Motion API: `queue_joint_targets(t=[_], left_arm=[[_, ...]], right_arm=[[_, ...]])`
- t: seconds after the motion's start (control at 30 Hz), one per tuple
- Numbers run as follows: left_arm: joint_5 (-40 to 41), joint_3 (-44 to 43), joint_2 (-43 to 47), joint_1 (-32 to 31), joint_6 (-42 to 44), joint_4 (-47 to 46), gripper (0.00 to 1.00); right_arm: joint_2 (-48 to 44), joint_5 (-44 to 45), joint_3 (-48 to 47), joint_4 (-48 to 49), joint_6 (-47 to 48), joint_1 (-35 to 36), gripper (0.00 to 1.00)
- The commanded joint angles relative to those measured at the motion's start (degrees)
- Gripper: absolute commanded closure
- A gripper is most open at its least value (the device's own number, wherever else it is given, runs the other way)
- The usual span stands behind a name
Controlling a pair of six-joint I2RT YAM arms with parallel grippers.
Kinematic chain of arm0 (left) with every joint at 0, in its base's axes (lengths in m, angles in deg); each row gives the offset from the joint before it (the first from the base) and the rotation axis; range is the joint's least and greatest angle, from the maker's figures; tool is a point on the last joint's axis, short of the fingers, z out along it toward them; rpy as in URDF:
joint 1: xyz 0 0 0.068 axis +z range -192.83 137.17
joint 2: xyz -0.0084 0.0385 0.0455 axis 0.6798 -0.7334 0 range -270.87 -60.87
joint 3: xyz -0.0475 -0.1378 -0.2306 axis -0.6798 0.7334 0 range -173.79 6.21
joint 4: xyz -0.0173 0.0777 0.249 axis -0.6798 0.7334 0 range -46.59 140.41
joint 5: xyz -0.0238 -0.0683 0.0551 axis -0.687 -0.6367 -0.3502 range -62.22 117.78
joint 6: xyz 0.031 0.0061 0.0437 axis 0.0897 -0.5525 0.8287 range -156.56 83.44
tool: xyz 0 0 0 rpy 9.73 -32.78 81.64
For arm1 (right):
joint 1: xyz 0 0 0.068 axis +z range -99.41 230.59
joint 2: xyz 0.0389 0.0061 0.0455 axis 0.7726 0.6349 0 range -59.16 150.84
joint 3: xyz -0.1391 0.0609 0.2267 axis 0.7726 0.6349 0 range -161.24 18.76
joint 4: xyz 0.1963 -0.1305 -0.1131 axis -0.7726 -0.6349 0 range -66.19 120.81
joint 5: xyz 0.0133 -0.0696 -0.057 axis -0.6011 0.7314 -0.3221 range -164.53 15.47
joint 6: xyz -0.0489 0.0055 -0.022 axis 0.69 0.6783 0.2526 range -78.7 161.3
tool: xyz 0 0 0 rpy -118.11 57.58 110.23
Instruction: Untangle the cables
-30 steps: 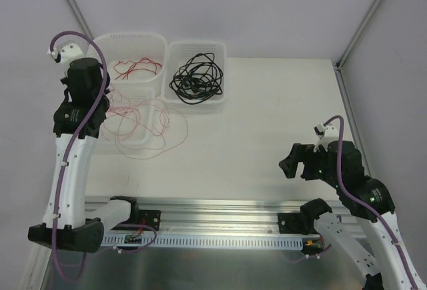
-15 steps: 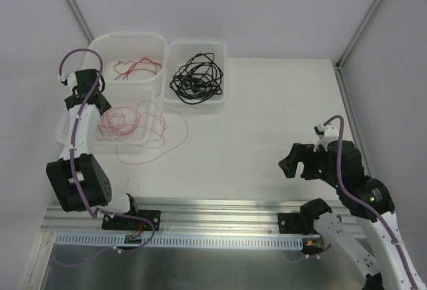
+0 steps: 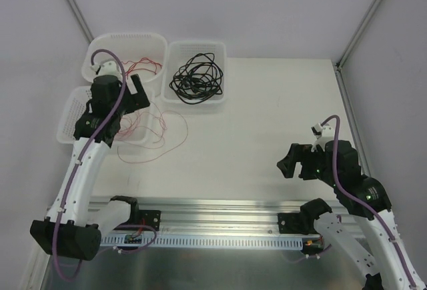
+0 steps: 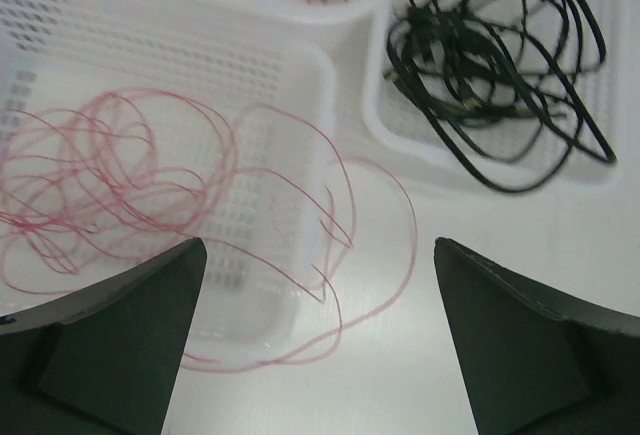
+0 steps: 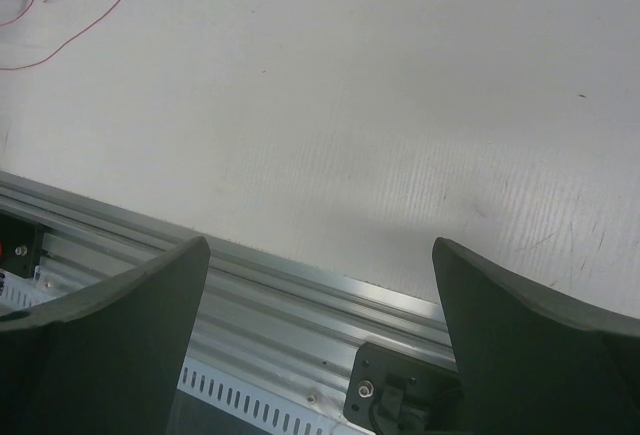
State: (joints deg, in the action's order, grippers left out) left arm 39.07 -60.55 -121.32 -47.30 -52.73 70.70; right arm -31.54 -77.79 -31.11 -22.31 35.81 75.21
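Note:
Thin red wires [image 4: 130, 175] lie in a loose tangle in the near-left white basket [image 4: 322, 85], and some loops hang over its rim onto the table [image 3: 167, 130]. More red wires [image 3: 139, 65] sit in the back-left basket. The black cables [image 3: 195, 77] are coiled in the back-right basket [image 3: 220, 100] and also show as black cables [image 4: 490, 65] in the left wrist view. My left gripper [image 3: 137, 93] hovers over the near basket's right edge, open and holding nothing [image 4: 320, 355]. My right gripper [image 3: 288, 162] is open and empty [image 5: 320, 345], well above the table at the near right.
An aluminium rail [image 5: 250, 315] runs along the table's near edge below my right gripper. One red wire loop [image 5: 100, 15] shows at the far left of the right wrist view. Grey walls close in the table at the back and sides.
My left gripper has gone from shut to open, and the left arm has swung right over the near basket. The red wires now rest in and over that basket. The right arm is still.

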Motion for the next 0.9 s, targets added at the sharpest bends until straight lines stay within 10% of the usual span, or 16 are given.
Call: queue_joint_targets(t=[0.0,0.37,0.87], left_arm=[[-1.99,5.74,0.94,-6.5,-1.75,1.63,0.01],[19.45,5.86,-19.07,-27.34,-4.87,0.92,0.01],[34.33,-2.58,-38.08,-29.45,12.65,1.1,0.09]], right_arm=[[0.25,-0.86,-0.06,1.88,-1.01,0.08,0.01],[-0.19,-0.69,0.56,1.71,-0.66,0.08,0.0],[-0.46,0.81,0.83,0.65,0.66,0.08,0.0]])
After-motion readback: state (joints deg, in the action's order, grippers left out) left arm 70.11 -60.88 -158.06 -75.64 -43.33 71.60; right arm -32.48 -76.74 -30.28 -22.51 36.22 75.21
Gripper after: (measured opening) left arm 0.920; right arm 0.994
